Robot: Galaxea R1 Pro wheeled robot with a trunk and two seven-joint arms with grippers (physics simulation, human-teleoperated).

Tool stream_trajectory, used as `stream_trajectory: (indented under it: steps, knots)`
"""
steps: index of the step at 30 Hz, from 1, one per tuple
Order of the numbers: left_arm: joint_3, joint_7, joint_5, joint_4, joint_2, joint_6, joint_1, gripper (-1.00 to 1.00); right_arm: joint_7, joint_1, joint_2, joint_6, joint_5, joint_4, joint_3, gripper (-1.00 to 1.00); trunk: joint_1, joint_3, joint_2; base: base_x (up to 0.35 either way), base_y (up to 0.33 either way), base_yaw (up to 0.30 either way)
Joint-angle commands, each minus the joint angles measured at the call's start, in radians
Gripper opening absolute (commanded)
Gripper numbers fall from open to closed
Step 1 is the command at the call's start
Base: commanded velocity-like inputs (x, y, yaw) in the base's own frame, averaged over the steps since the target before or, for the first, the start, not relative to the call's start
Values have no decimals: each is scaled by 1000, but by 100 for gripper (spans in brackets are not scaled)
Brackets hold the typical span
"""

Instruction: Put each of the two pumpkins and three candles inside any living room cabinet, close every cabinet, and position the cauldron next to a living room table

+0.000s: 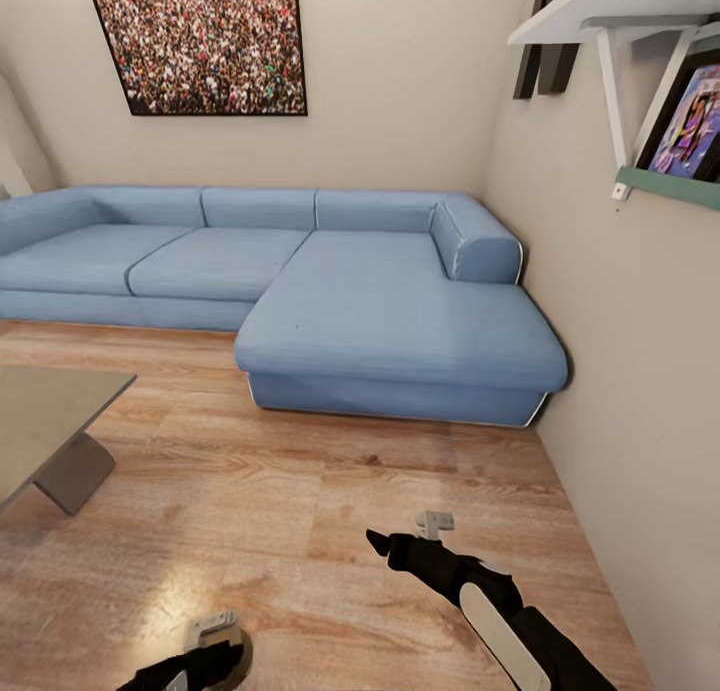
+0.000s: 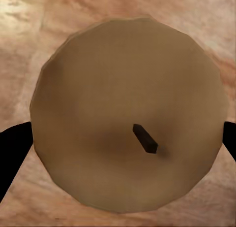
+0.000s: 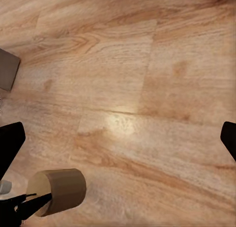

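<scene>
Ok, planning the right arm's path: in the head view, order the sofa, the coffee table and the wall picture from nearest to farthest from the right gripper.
1. Sofa, straight ahead of the right gripper.
2. Coffee table, off to the left.
3. Wall picture, high on the far wall.

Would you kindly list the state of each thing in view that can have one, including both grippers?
candle: held between the left gripper's fingers, wick end facing the wrist camera, above the wooden floor.
left gripper: shut on the candle.
right gripper: open, holding nothing, fingers spread wide above the floor.
table: standing on the floor, nothing on the visible part of its top.
sofa: unoccupied, nothing on its cushions.
</scene>
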Motion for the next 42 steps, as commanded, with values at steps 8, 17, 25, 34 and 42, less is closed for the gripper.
stream_trajectory:
  steps: [8, 17, 25, 34, 42]
  knots:
    - [0, 4, 25, -380, 134, 499, -9, -100, -3, 1, 1, 1, -6, 21, 2, 100, -31, 24, 56, 0, 0, 0]
    - [193, 150, 10, -688, 165, 765, -9, -100, -8, 1, 0, -1, -6, 33, 1, 100, -65, 53, 119, 0, 0, 0]
    - [197, 203, 10, -703, 156, 778, -9, -100, -6, 1, 6, 0, -6, 99, 0, 100, -96, 78, 175, 0, 0, 0]
    - [192, 207, 7, -702, 129, 777, -9, -100, -9, 1, 7, 0, -8, 110, -6, 100, -131, 106, 238, 0, 0, 0]
    - [185, 207, 7, -701, 129, 777, -9, -100, -10, 1, 5, -27, -8, 114, -6, 100, -161, 131, 294, -23, 0, 0]
